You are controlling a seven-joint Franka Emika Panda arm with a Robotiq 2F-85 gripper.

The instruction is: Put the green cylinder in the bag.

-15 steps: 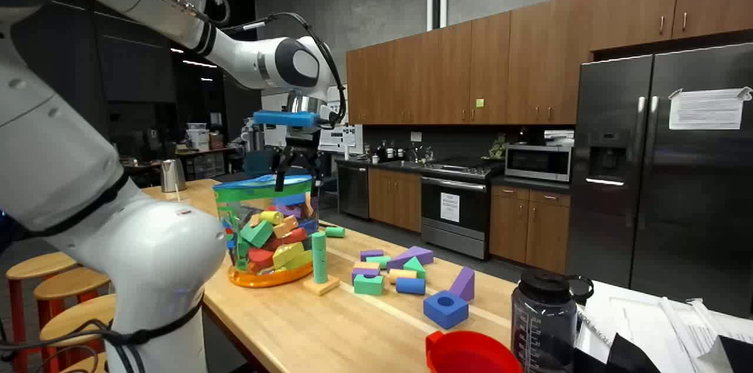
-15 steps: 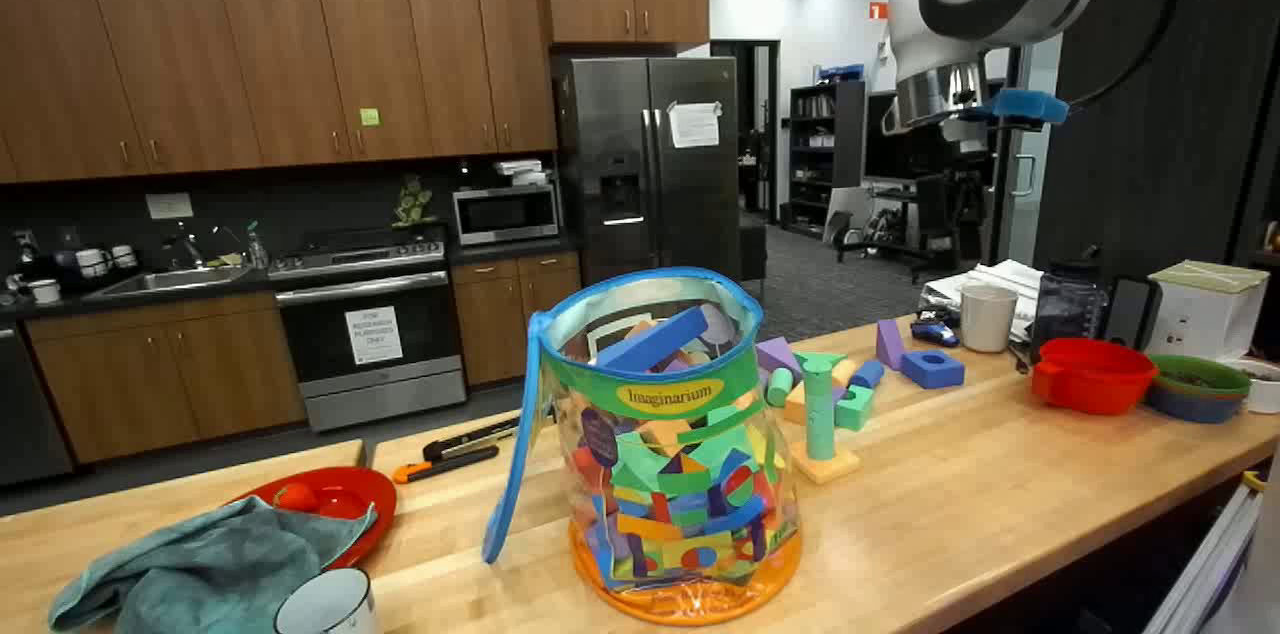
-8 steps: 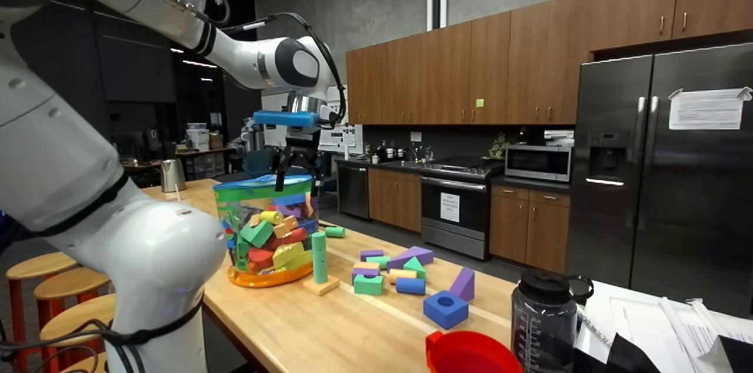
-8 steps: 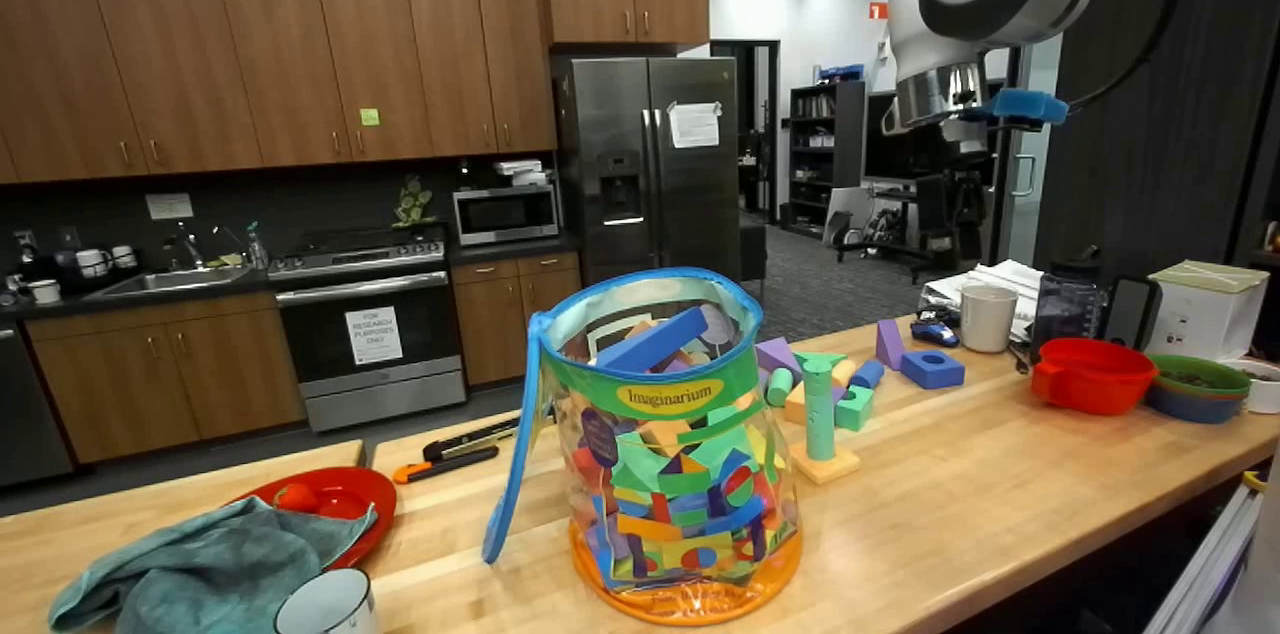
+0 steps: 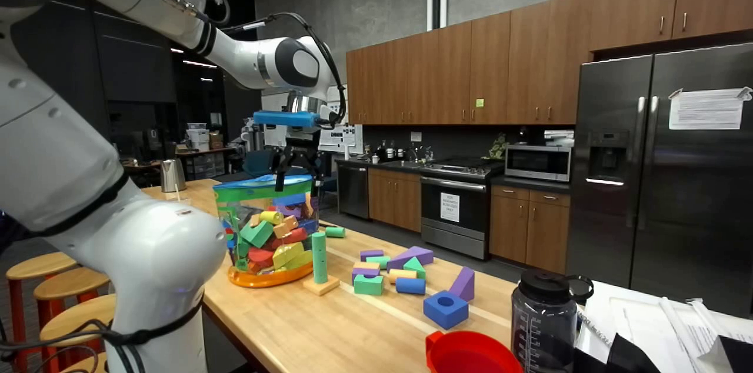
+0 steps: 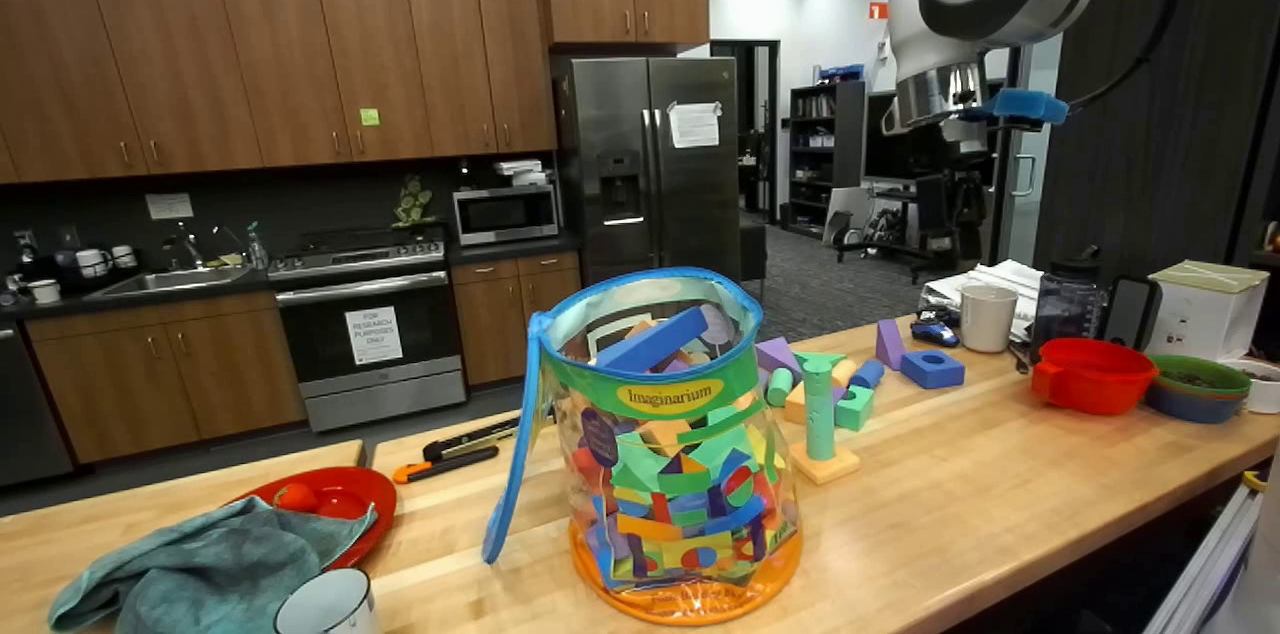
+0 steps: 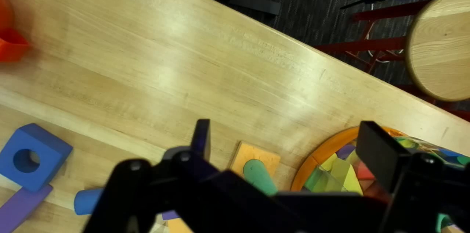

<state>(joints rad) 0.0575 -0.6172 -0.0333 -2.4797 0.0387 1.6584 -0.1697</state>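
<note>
The green cylinder stands upright on a small yellow-orange square block beside the bag. It shows in both exterior views (image 5: 319,258) (image 6: 819,409) and, partly hidden by the gripper, in the wrist view (image 7: 259,176). The see-through bag with a green band and blue rim (image 5: 262,192) (image 6: 620,382) stands open-topped on the table, full of coloured blocks. Its orange base shows in the wrist view (image 7: 312,159). My gripper (image 7: 287,130) is open, jaws wide apart and empty, above the table. In an exterior view, the gripper (image 5: 298,186) appears in line with the bag's rim.
Loose blocks lie beyond the cylinder, including a blue block with a hole (image 5: 446,309), a purple wedge (image 5: 463,283) and a lying green cylinder (image 5: 335,232). A red bowl (image 6: 1092,374), a dark bottle (image 5: 543,320) and a red plate (image 6: 375,504) stand farther off.
</note>
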